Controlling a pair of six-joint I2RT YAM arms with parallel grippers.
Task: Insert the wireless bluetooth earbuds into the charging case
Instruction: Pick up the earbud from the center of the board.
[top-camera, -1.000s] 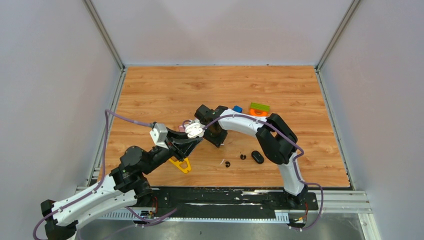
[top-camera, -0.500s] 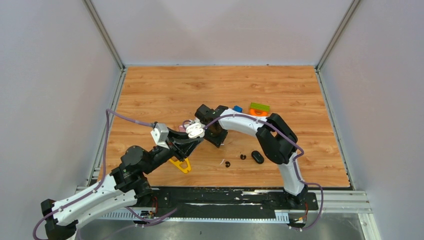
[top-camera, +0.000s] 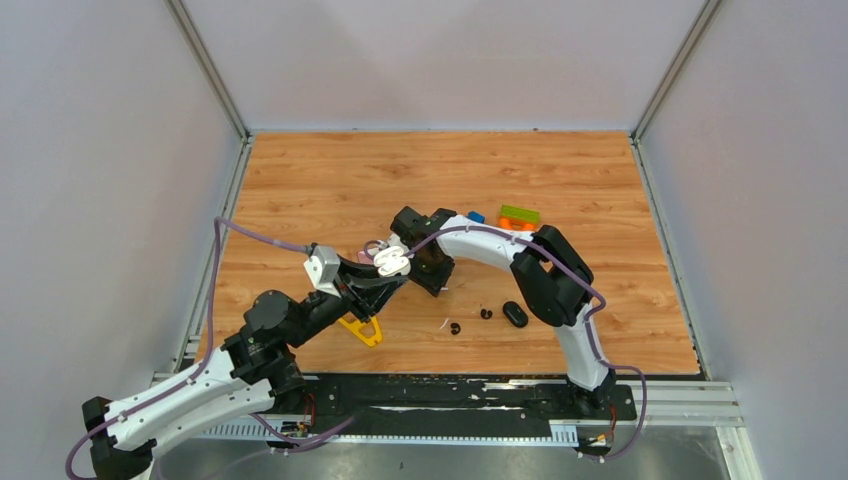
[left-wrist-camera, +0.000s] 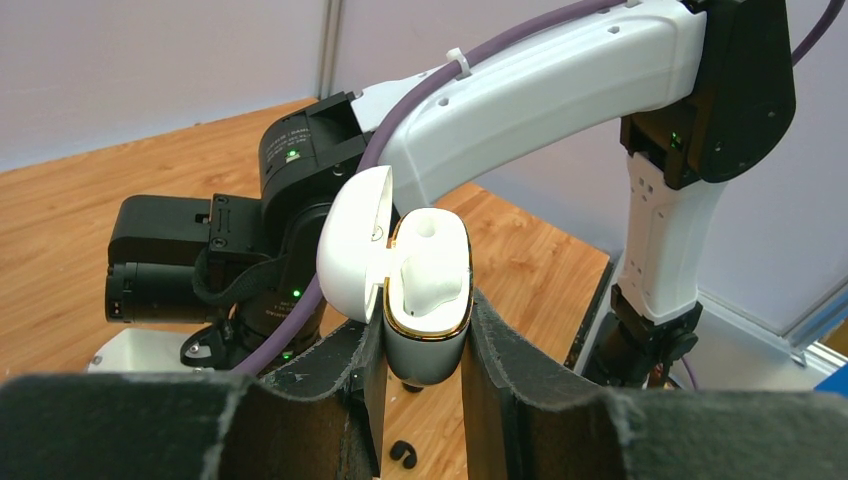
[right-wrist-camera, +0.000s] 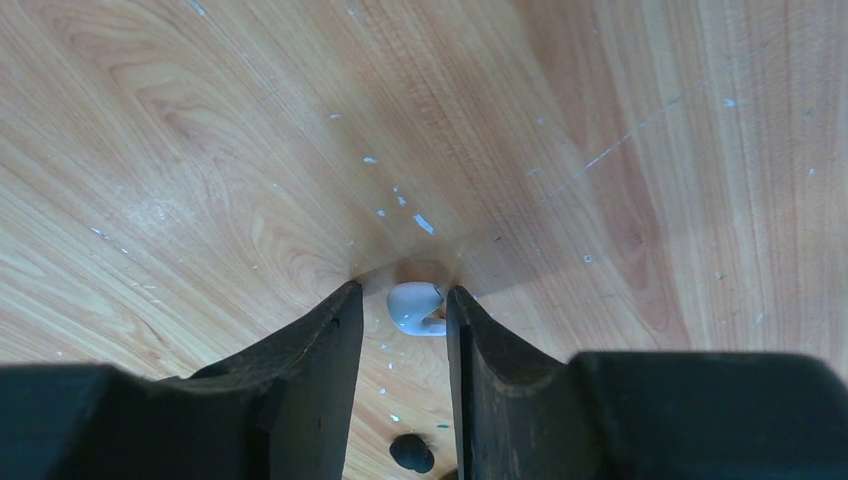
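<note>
Wood-grain tabletop (top-camera: 300, 180), two arms meeting near its middle.
Right gripper (right-wrist-camera: 402, 292) stands narrowly parted over the boards, a glossy white earbud (right-wrist-camera: 413, 305) lying between its fingertips with a gap on one side. Left gripper (left-wrist-camera: 420, 335) clamps the smooth white charging case (left-wrist-camera: 430, 290), gold-rimmed, its rounded lid (left-wrist-camera: 350, 250) swung open, just beside the right wrist. Black earbuds (top-camera: 455, 328) lie nearer the bases. Both arms sit almost as a second ago.

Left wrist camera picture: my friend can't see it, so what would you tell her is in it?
The left gripper is squeezing a white charging case with its lid flipped open, held above the wooden table. Behind it, the black and white right arm bends down toward the table.
</note>
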